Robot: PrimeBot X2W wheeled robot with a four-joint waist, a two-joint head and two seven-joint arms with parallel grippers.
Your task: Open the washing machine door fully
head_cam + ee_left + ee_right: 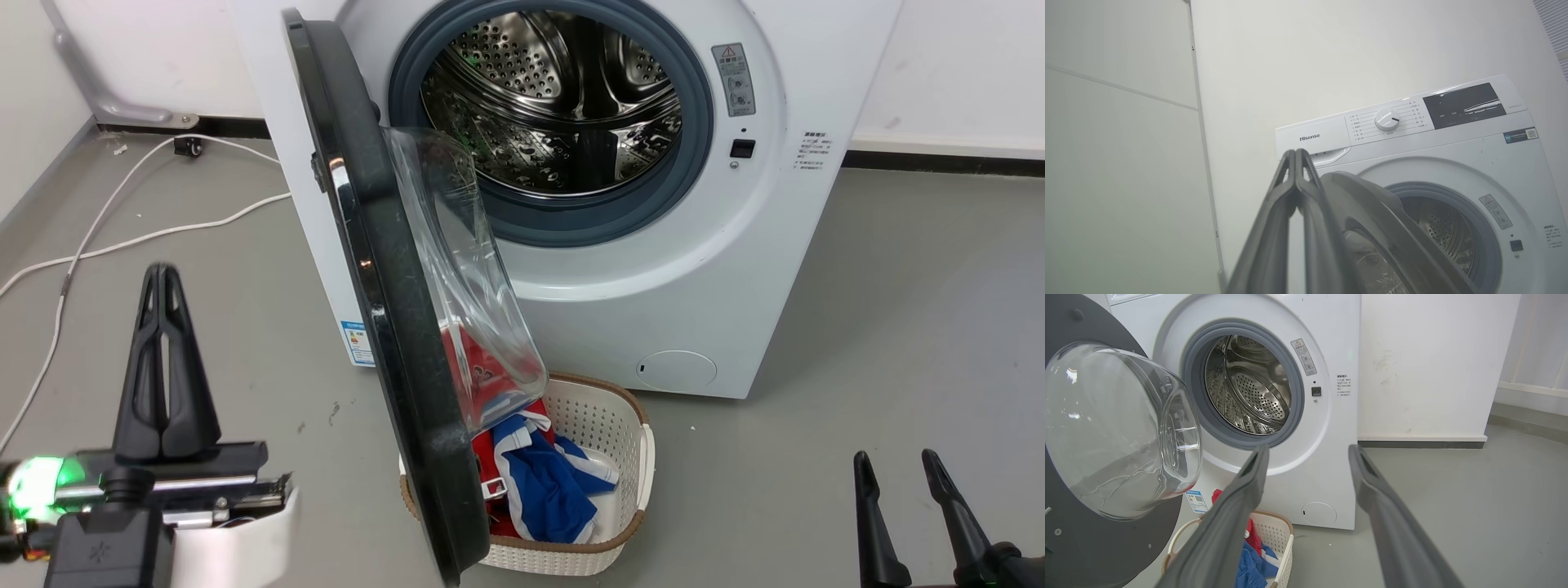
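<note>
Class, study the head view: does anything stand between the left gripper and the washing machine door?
Nothing visible does. Only bare grey floor separates the left gripper from the door. The laundry basket sits on the door's far side, below its glass bowl.

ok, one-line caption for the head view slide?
Washing machine door swung out edge-on, partly hiding the laundry basket, drum exposed; left gripper fingers shut, right gripper fingers open, both clear of it.
</note>
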